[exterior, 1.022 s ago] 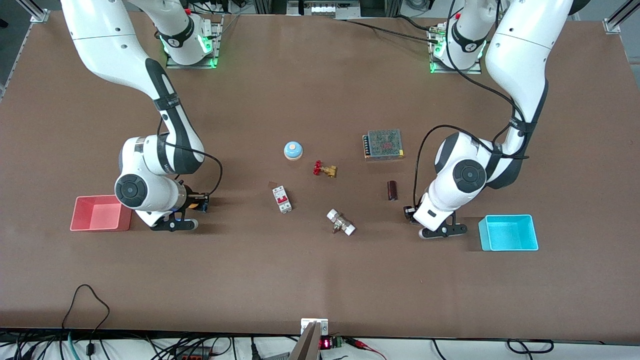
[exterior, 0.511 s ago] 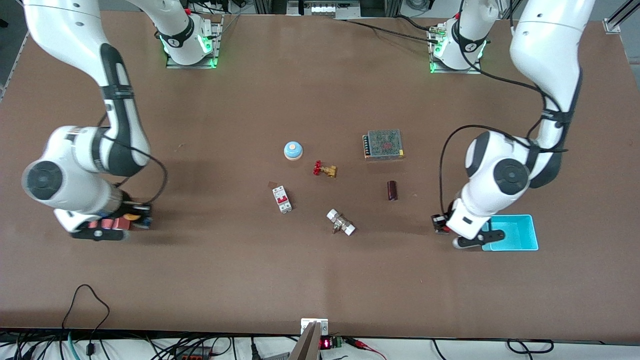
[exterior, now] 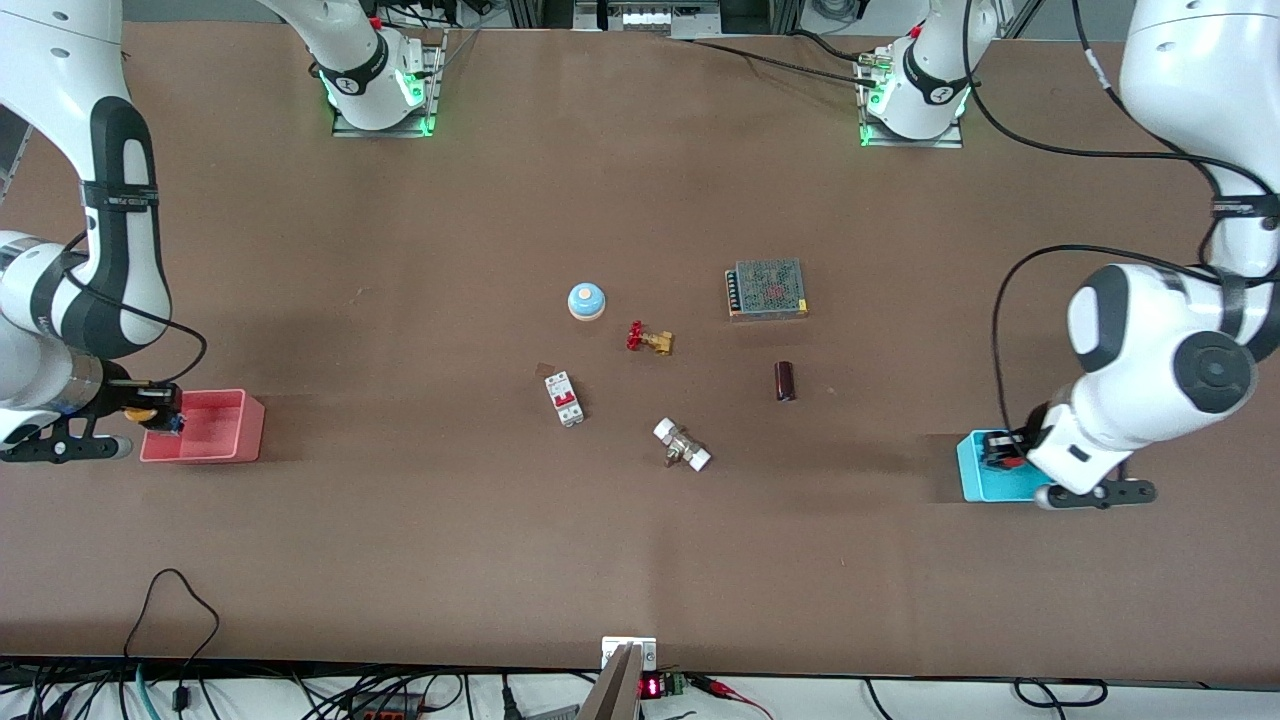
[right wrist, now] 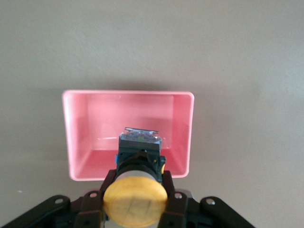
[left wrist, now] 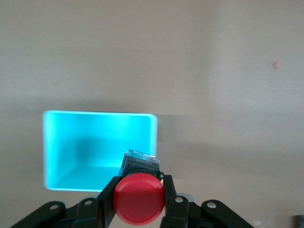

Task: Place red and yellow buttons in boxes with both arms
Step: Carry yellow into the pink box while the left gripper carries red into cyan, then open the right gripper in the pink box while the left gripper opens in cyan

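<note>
We are carrying two small, rigid, light buttons: the red button (left wrist: 139, 198) over the cyan box (left wrist: 57, 142), the yellow button (right wrist: 136, 199) over the pink box (right wrist: 183, 137). Each end effector, left (left wrist: 139, 202) and right (right wrist: 136, 197), is clamping the neck under a smooth cap.

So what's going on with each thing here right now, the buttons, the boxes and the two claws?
Red button: gripped, in the air over the cyan box.
Yellow button: gripped, in the air over the pink box.
Cyan box: on the table, nothing inside.
Pink box: on the table, nothing inside.
Left gripper: fingers closed on the red button.
Right gripper: fingers closed on the yellow button.
</note>
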Controlling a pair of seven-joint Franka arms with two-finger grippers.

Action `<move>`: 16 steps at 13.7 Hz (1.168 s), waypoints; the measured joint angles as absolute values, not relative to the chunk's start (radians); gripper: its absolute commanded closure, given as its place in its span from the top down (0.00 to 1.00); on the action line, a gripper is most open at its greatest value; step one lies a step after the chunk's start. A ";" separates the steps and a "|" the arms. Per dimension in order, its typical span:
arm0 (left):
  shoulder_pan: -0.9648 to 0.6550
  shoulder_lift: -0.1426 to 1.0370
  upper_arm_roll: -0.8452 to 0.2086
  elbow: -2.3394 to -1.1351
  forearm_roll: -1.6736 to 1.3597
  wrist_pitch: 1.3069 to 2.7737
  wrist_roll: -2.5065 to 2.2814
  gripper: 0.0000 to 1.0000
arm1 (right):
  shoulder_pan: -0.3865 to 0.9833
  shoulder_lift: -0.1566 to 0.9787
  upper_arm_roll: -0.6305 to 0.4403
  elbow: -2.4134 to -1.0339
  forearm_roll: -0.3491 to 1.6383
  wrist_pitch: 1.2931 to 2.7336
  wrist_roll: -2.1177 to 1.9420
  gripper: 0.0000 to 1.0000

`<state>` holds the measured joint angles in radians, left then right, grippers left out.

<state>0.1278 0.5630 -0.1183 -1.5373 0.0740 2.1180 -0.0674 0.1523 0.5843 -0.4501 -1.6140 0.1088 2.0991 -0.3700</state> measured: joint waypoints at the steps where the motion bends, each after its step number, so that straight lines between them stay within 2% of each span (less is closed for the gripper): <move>1: 0.153 0.564 -0.118 -1.538 0.074 2.116 -0.031 0.21 | 0.146 0.594 -0.449 -1.615 0.110 2.099 -0.377 0.26; 9: 0.201 0.657 -0.128 -1.541 0.040 2.153 0.021 0.21 | 0.149 0.647 -0.431 -1.615 0.172 2.103 -0.378 0.26; 11: 0.200 0.684 -0.131 -1.542 0.039 2.174 0.021 0.25 | 0.149 0.655 -0.431 -1.615 0.172 2.103 -0.378 0.26; 13: 0.200 0.701 -0.131 -1.542 0.039 2.195 0.021 0.38 | 0.149 0.669 -0.431 -1.615 0.172 2.105 -0.378 0.26; 14: 0.200 0.707 -0.131 -1.542 0.039 2.200 0.021 0.59 | 0.149 0.676 -0.431 -1.615 0.172 2.108 -0.378 0.26; 15: 0.200 0.709 -0.131 -1.542 0.038 2.201 0.021 0.69 | 0.149 0.682 -0.431 -1.615 0.173 2.115 -0.378 0.26; 16: 0.201 0.709 -0.131 -1.541 0.038 2.203 0.021 0.74 | 0.149 0.689 -0.431 -1.615 0.173 2.129 -0.379 0.26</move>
